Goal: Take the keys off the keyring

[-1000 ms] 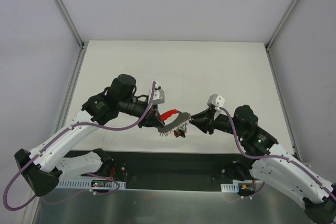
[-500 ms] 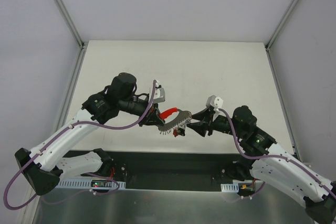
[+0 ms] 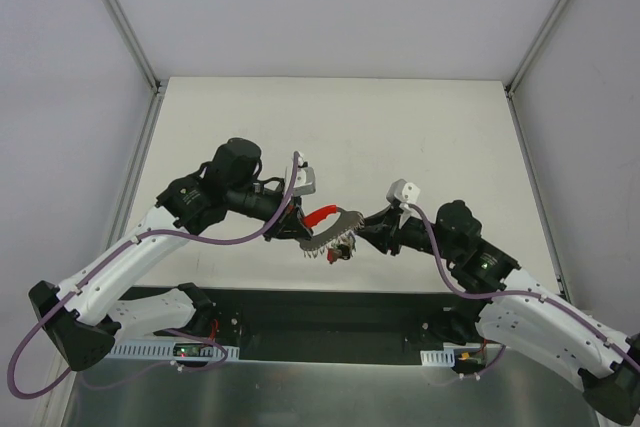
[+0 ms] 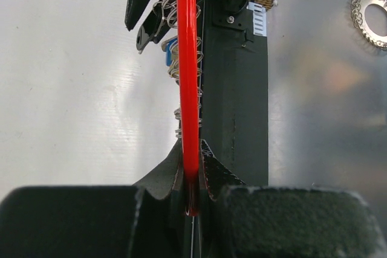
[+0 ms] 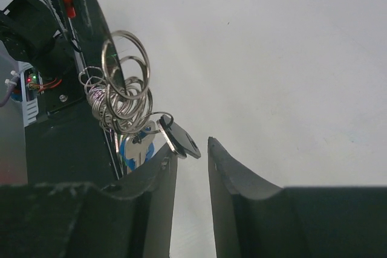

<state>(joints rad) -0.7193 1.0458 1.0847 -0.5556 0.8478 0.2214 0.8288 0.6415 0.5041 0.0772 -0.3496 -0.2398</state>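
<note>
My left gripper (image 4: 191,161) is shut on a red curved holder (image 4: 188,77), held above the table (image 3: 330,127). From the holder hangs the keyring, a tangle of thin silvery rings (image 5: 124,98), with the keys below. One key has a black head (image 5: 180,140) and another shows blue (image 5: 136,146). My right gripper (image 5: 190,146) is open, its jaws a little apart. The black head lies against the tip of its left finger (image 5: 163,167) and is not clamped. In the top view the bunch (image 3: 335,237) hangs between the left gripper (image 3: 297,219) and the right gripper (image 3: 358,237).
A black strip (image 3: 330,312) and a grey metal plate (image 3: 330,387) run along the near edge by the arm bases. A separate coiled silvery ring (image 4: 370,16) lies on that grey plate. White walls enclose the table on three sides.
My right gripper kept its jaws a little apart and moved only slightly, beside the hanging keys. The left gripper kept its hold on the red holder and barely moved.
</note>
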